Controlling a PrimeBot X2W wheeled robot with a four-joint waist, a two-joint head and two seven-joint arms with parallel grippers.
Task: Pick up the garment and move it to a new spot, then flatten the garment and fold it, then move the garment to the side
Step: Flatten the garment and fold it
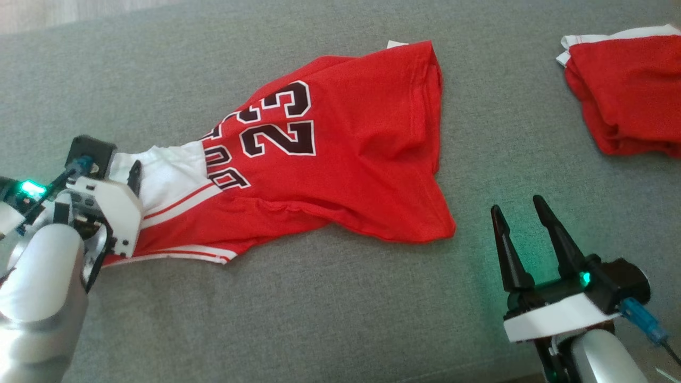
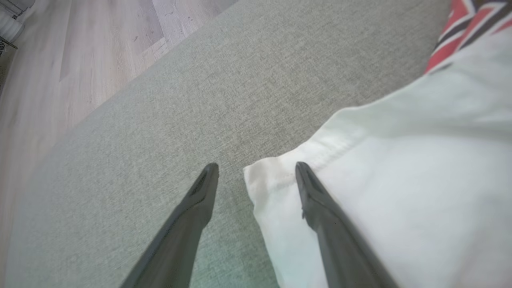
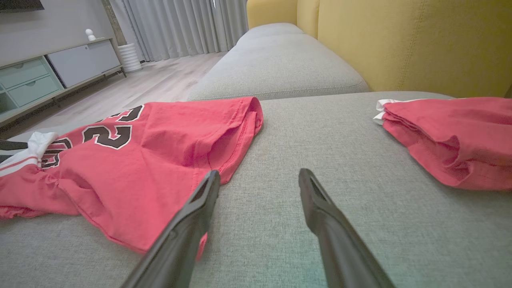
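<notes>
**Grasp at the sleeve end.** The red jersey (image 1: pixel 346 159) lies rumpled at the centre of the grey cushion (image 1: pixel 319 319). At the jersey's 9 o'clock end, the left gripper (image 2: pixel 257 170) has its jaws wide astride the white hem corner (image 2: pixel 276 176). The right gripper (image 1: pixel 517 205), jaws wide and empty, sits at the jersey's 4 o'clock. Good practice is to seat the hem deep between the fingers before closing, so they pinch cloth and not cushion.

light: soft, even daylight — shadows: faint | wrist edges: blurred
</notes>
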